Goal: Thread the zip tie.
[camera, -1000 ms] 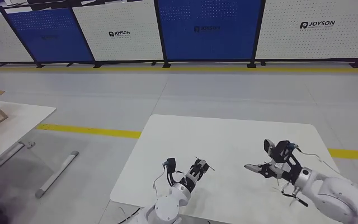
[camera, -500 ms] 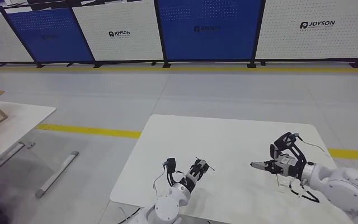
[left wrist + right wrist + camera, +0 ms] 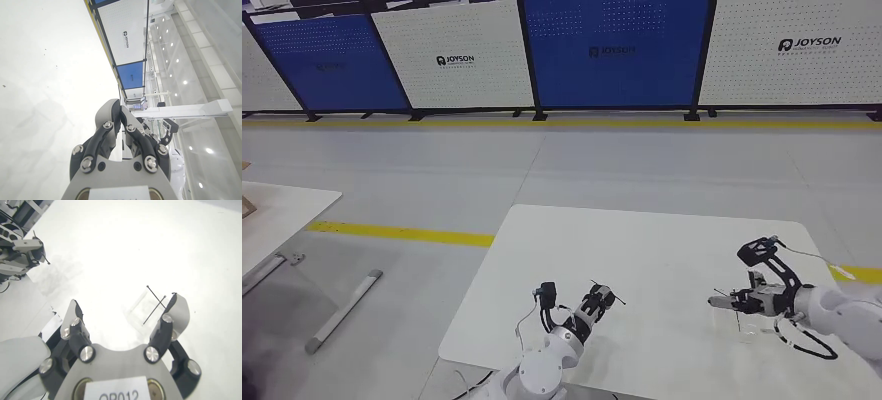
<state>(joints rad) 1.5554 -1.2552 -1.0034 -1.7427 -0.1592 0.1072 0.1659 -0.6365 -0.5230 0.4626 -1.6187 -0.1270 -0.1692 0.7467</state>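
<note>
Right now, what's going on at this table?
The left claw is shut on a zip tie near the table's front edge. The right claw is open, over two more ties that lie crossed on what looks like a clear tray. The held tie looks straight, so nothing is threaded yet.

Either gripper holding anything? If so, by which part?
The left gripper is shut on a zip tie, pinched along its strap with both ends sticking out. The right gripper is open and holds nothing.
</note>
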